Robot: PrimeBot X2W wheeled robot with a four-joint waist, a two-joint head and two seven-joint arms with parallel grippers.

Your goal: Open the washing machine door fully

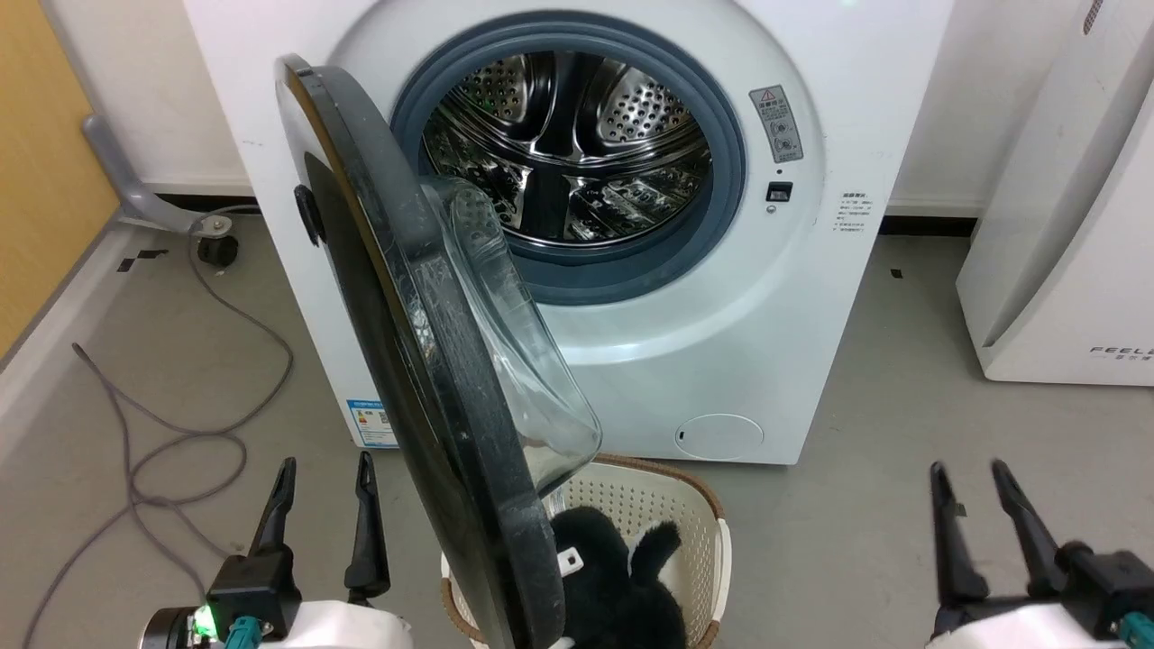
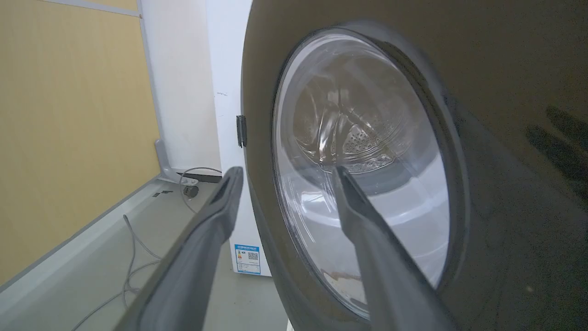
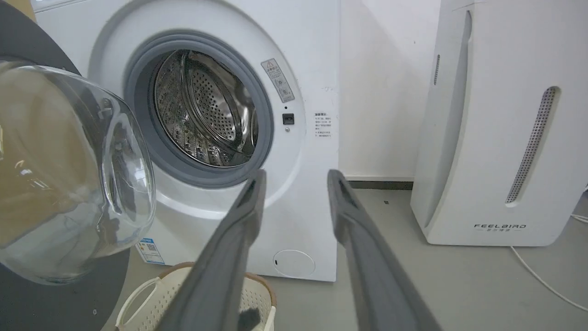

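Legend: the white boxy front-loading washing machine (image 1: 685,306) stood with its perforated steel drum (image 1: 568,144) exposed. Its large round glossy black door with the bulging clear glass centre (image 1: 406,342) hung swung out from the 9 o'clock side of the opening, edge-on to the robot. Left gripper (image 1: 325,461), at 7 o'clock, fingers apart and empty, near the door's outer face. Right gripper (image 1: 968,466), at 5 o'clock, likewise spread, holding nothing. A white perforated brown-rimmed basket (image 1: 694,505) sat at 6 o'clock below the glass.
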